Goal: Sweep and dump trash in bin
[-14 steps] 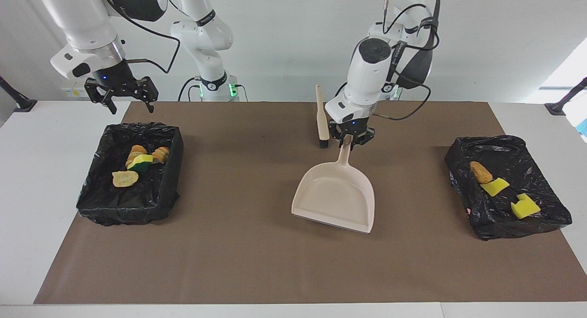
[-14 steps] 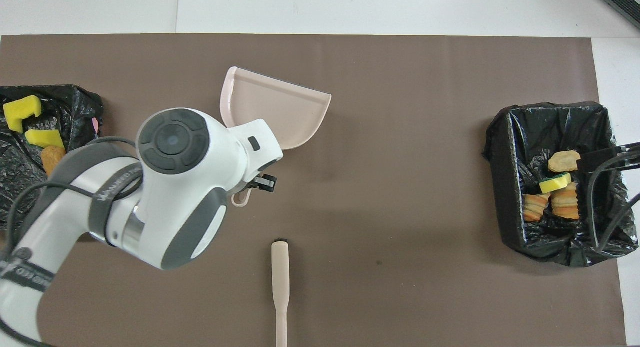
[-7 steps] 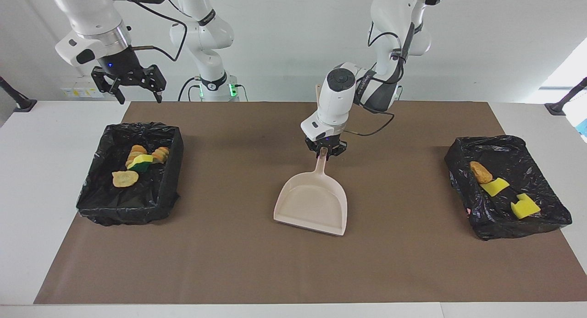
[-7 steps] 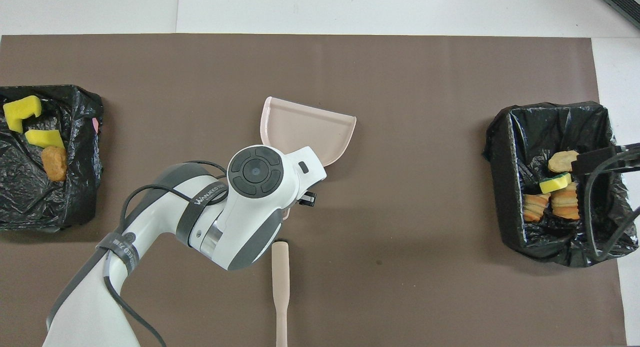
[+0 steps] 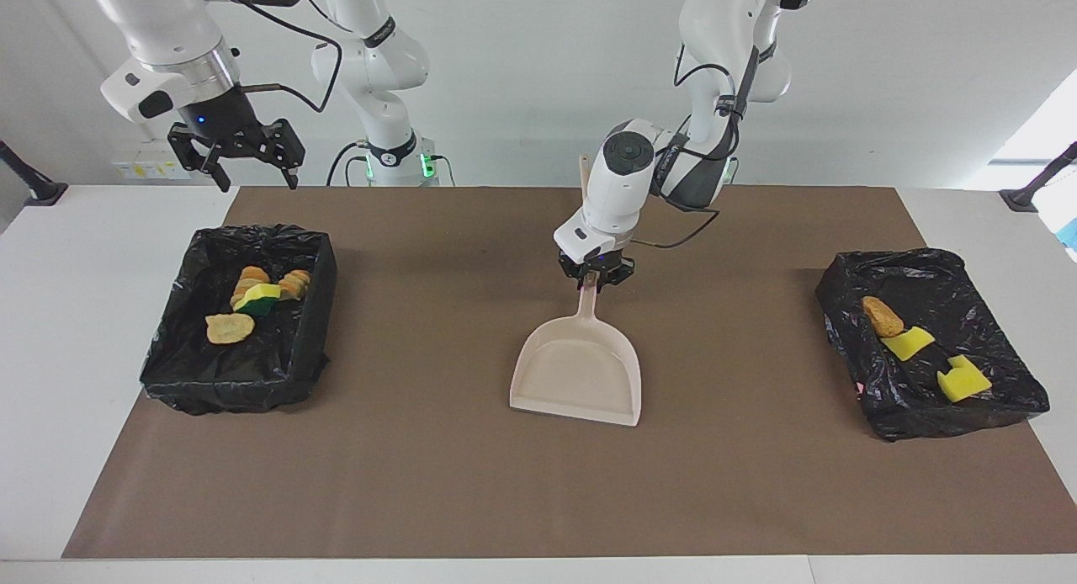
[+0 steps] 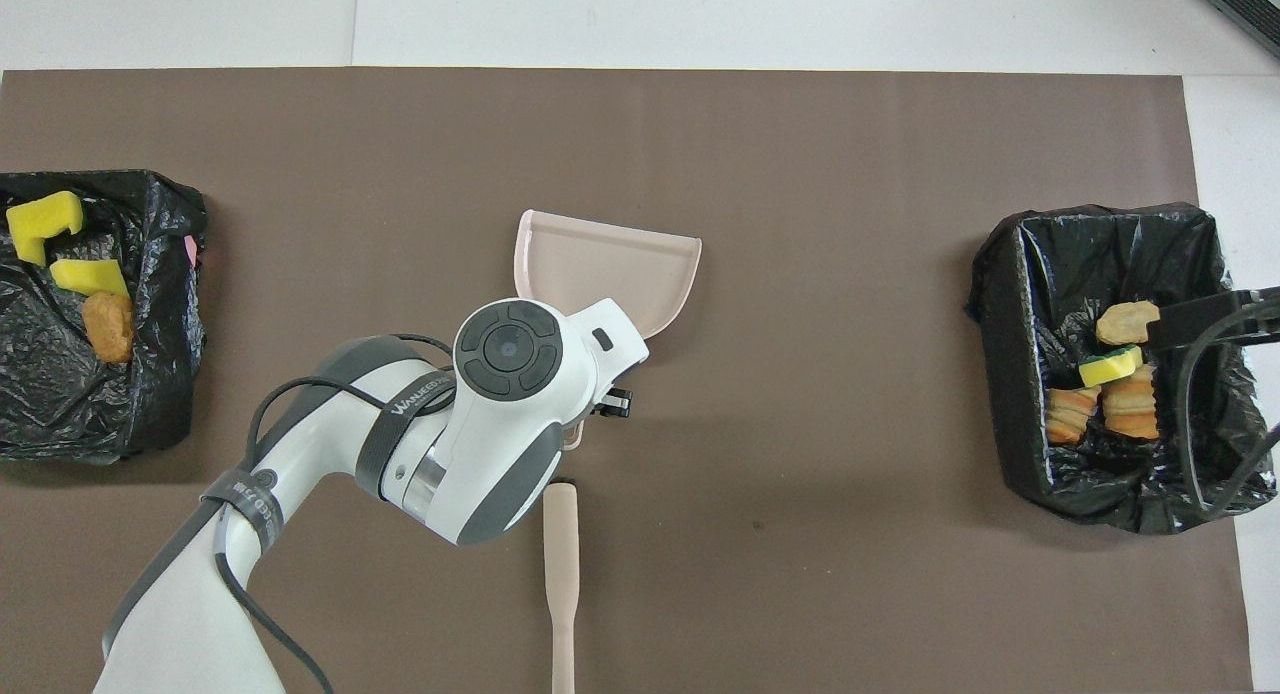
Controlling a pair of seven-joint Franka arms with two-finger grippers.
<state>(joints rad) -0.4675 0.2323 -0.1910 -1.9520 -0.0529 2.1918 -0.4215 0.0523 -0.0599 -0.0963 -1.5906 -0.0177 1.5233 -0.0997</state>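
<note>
The beige dustpan (image 5: 579, 369) (image 6: 605, 274) lies flat on the brown mat in the middle of the table, its handle pointing toward the robots. My left gripper (image 5: 596, 276) is down at the tip of that handle; the wrist hides it in the overhead view. Trash sits in two black-lined bins. Several tan and yellow scraps (image 5: 252, 302) (image 6: 1110, 384) lie in the bin (image 5: 313, 348) at the right arm's end. An orange-brown scrap (image 5: 882, 316) and two yellow ones (image 5: 907, 343) lie in the bin (image 5: 892, 260) at the left arm's end. My right gripper (image 5: 246, 165) hangs open and empty.
A beige brush (image 6: 561, 574) lies on the mat nearer to the robots than the dustpan; the left arm mostly hides it in the facing view. The brown mat (image 5: 421, 483) covers most of the white table.
My left arm carried the dustpan from nearer the left arm's bin to the middle of the mat, where it has settled. My right gripper rose slightly.
</note>
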